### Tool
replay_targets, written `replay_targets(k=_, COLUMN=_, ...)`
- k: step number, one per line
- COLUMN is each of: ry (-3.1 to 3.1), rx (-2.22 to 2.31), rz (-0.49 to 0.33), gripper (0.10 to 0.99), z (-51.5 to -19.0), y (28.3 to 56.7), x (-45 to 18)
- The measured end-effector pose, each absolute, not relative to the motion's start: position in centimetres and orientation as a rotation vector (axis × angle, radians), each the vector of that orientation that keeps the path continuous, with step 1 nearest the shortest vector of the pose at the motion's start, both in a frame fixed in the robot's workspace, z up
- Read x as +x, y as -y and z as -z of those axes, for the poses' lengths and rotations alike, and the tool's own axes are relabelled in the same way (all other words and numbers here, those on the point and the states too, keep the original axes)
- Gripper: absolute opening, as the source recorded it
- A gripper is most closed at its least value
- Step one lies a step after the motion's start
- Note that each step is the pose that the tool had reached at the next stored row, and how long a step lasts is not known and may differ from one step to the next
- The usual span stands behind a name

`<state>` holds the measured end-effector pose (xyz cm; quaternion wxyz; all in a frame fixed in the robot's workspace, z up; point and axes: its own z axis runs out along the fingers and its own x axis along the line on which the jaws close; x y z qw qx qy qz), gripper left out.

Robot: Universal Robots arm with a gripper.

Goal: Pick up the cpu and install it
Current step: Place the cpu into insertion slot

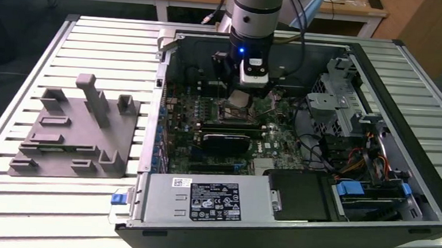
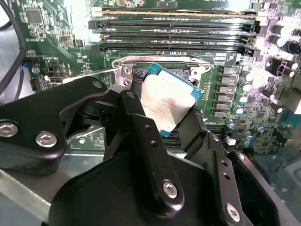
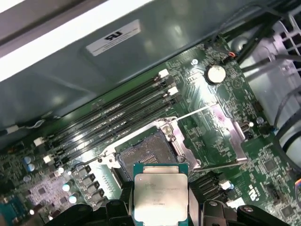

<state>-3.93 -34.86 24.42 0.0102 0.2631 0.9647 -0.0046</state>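
Observation:
The cpu [image 3: 161,190], a small square chip with a pale silver top and a green edge, is clamped between the black fingers [image 2: 136,117] of my gripper [image 2: 164,113]. It hangs tilted just above the motherboard's open socket [image 3: 148,153], whose metal load plate [image 3: 221,136] is swung aside. In the exterior view the gripper [image 1: 242,97] reaches down into the open computer case [image 1: 401,187] with the cpu [image 1: 240,98] at its tip, over the board's upper middle.
Memory slots [image 3: 113,120] run beside the socket. A black finned module [image 1: 224,141] sits lower on the board. Drive cages and cables [image 1: 352,120] fill the case's side at the exterior view's right. A grey fixture [image 1: 75,129] lies on the slatted table at that view's left.

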Motion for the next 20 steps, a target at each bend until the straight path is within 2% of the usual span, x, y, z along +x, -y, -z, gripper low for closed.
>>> replay_targets(k=20, ry=-2.882, rx=1.202, rz=0.018, gripper=0.541, z=-24.38, y=34.86, x=-3.93)
